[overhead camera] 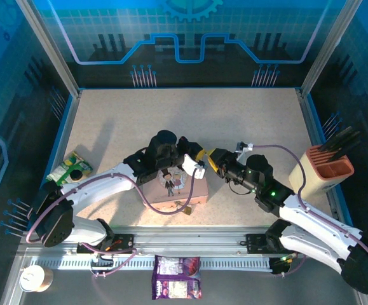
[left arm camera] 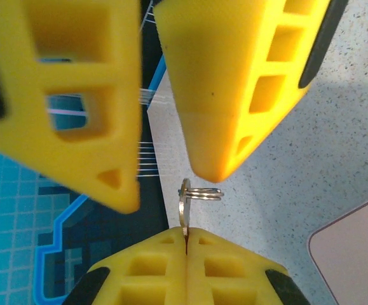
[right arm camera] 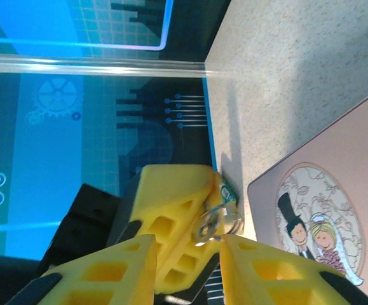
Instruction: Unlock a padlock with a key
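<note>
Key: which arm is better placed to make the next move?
Right. The left tool pinches the key with only its ringed head protruding; the right tool is open around that head, so it can probably close and take it.

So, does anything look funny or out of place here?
The purple packet lies past the rail, off the table. The tiny padlock sits right at the pink tin's near edge, looking close to slipping off.
</note>
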You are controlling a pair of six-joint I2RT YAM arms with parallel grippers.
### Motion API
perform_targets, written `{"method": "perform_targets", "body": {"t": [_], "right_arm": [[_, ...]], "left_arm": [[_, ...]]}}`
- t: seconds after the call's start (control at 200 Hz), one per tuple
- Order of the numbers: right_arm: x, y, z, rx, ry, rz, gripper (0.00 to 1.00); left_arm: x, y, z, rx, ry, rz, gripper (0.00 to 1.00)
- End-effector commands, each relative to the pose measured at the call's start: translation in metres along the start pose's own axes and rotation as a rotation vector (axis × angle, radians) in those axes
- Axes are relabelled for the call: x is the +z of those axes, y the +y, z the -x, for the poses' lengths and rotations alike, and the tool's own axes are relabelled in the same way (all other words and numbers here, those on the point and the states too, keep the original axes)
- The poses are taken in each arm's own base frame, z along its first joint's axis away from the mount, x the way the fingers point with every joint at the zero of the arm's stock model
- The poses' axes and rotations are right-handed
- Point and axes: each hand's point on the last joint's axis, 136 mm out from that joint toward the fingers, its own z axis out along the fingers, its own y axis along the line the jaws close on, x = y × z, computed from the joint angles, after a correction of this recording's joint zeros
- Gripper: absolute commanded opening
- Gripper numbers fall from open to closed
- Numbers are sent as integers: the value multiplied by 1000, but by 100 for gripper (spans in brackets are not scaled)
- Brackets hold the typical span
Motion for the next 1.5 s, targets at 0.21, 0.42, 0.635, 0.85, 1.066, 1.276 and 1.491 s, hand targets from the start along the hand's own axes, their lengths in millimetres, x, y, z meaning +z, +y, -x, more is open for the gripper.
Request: {"method": "perform_targets", "body": {"t": [0.21,0.42,0.635,0.85,1.066,1.276,1.491], "right_arm": [[-1,-6,5,52,-49,-35,31],[-3,1,8,53,-61,-6,30],[2,1,6,68,-49,2,26],[4,1,3,70,-32,-3,20],[3,3,4,64,-36,0,12],[0,-1,10,42,-55,-17,0],[-7,-5,34,-33,-123,-10,0]], "left_arm": [[2,-3,5,32,-6,14,0],[3,-8,5,43,0,3,0],[4,-10,9,46,-3,0,0],[6,-12,10,49,-2,-5,0],[9,-14,9,52,5,-7,0],[5,-4,11,-19,-1,31,9],[-17,6,23,-249,-68,91,28]]}}
